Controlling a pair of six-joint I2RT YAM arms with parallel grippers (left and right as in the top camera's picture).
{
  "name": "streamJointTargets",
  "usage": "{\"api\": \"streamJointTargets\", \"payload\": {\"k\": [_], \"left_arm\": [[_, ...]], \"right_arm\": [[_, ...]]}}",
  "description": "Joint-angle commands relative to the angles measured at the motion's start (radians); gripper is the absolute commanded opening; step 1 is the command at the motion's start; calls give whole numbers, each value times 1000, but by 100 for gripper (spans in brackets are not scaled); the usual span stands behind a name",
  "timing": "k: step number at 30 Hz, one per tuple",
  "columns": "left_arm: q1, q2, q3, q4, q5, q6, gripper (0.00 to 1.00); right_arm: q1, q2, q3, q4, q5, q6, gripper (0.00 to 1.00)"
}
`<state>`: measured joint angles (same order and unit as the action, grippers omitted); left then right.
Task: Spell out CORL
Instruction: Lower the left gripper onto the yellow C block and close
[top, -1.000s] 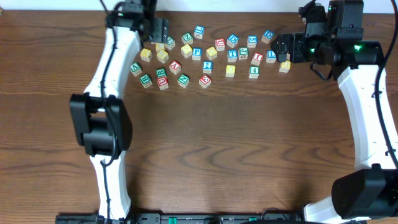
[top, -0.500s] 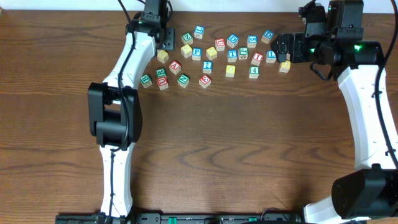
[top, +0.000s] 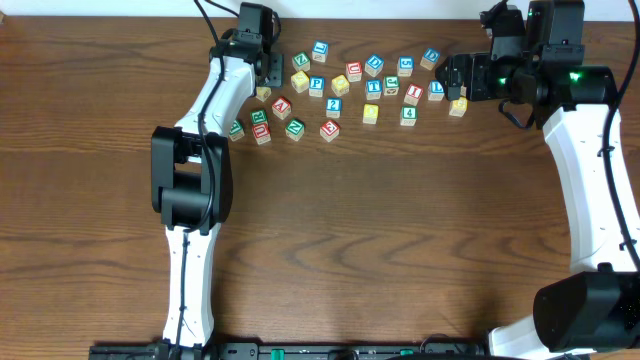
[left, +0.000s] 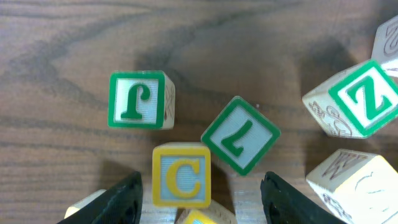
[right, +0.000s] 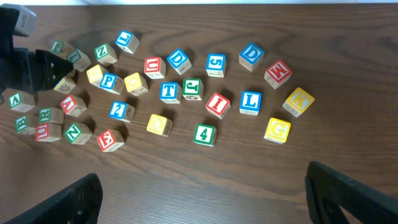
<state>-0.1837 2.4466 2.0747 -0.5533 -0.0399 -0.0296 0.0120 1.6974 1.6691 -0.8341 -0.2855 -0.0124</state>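
A yellow C block (left: 181, 175) lies on the table between the open fingers of my left gripper (left: 202, 202); the fingers do not touch it. A green J block (left: 138, 99), a green 7 block (left: 240, 134) and a green Z block (left: 364, 99) lie just beyond it. In the overhead view my left gripper (top: 264, 72) hangs over the left end of the block cluster and hides the C. A blue L block (right: 250, 102) and a round-lettered yellow block (right: 158, 124) show in the right wrist view. My right gripper (right: 205, 199) is open and empty, held above the cluster's right end (top: 455, 78).
Several more letter and number blocks are scattered along the back of the wooden table (top: 380, 230): blue D (right: 178, 60), red U (right: 154, 66), blue P (right: 109, 81), yellow G (right: 277, 130), yellow K (right: 298, 101), green 4 (right: 204, 134).
My left arm has lowered its gripper over the left end of the cluster. The right arm has not moved.
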Motion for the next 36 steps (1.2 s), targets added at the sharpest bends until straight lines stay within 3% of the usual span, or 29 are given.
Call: {"api": "streamJointTargets", "payload": {"k": [1,23,36], "left_arm": [[6,23,7,19,-29,-10,60],[21,50,5,40,-24,-40,55],[21,-31,5,-4,3,-39,55]], "right_arm": [[-5,-2,19,-1,-12,-12,99],[-5,-2,19,-1,-12,-12,99],[-5,-2,19,-1,-12,-12,99]]}}
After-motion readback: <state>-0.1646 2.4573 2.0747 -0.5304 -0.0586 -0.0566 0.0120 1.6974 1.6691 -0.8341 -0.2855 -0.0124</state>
